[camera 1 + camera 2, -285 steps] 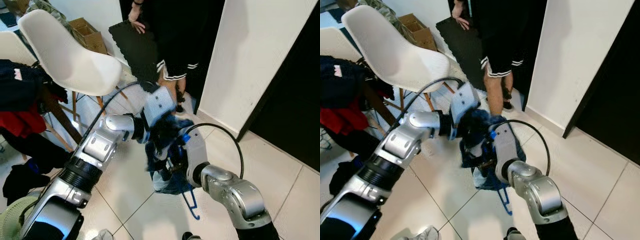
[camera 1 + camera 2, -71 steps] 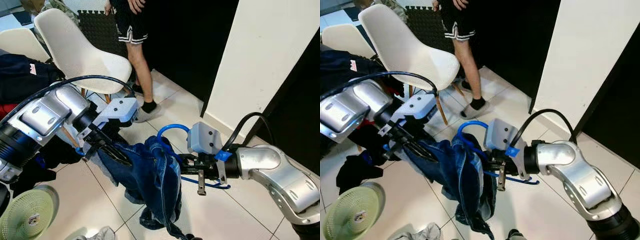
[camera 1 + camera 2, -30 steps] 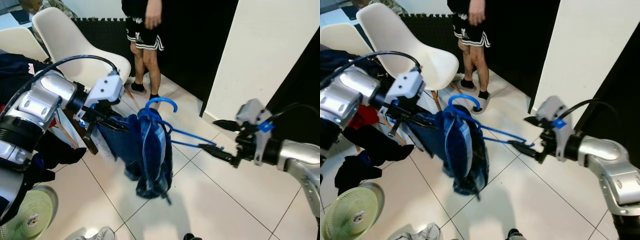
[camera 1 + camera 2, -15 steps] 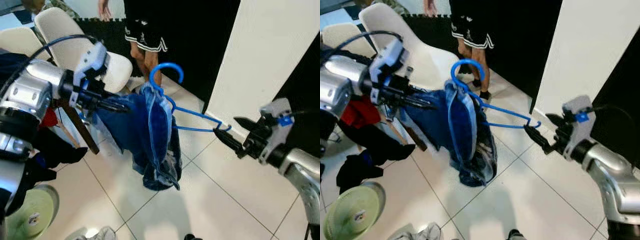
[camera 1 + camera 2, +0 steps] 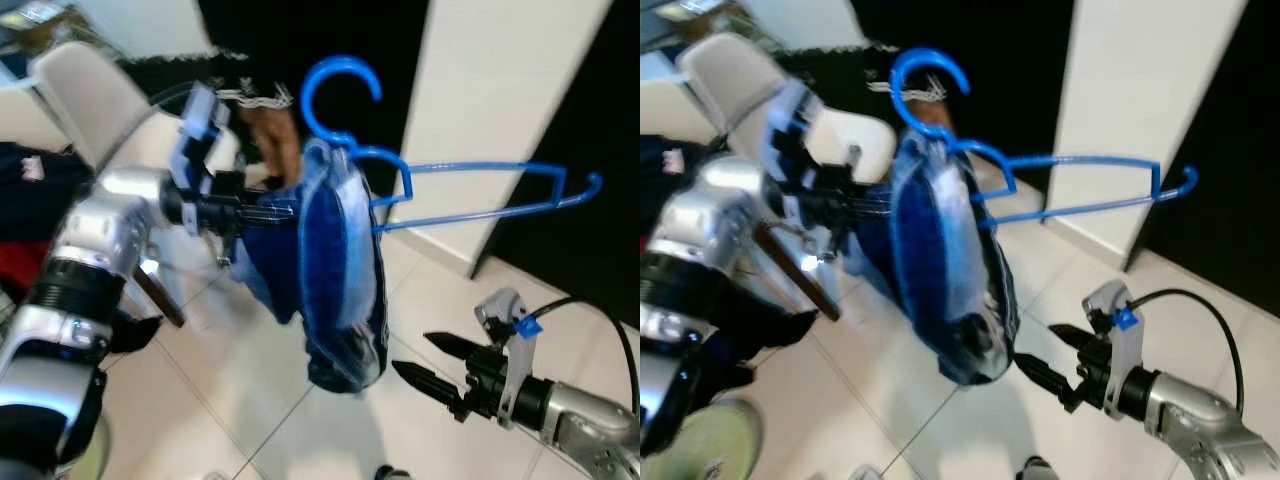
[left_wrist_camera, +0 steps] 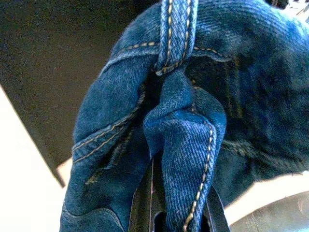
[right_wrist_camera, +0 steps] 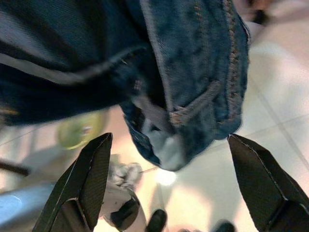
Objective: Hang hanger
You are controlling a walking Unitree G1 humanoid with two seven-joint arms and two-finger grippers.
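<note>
The left gripper (image 5: 262,213) is clamped on the denim jeans (image 5: 335,280), its fingers buried in a bunched fold of the cloth in the left wrist view, and it holds the load high at the left of the scene. Half a second ago the right gripper (image 5: 425,378) had its fingertips at the far end of the blue hanger (image 5: 470,190); now it has let go and is well below, its two black fingers (image 7: 82,181) spread wide and empty, pointing up at the hanging hem of the jeans. The hanger has meanwhile risen from about waist level of the picture to its top, with the hook (image 5: 338,85) upright above the folded jeans and the long bar reaching out to the right, free in the air before the white wall (image 5: 485,100) and the dark opening beside it. I judge this to mean the carrying is now done by the left arm alone and the lift toward a rail has begun, though no rail can be made out, so the hanging itself is not yet done. The frames are motion-blurred; no brand, label or writing can be read, and a small pale mark on the dark clothing (image 5: 25,170) at the left edge is too smeared to make out.
</note>
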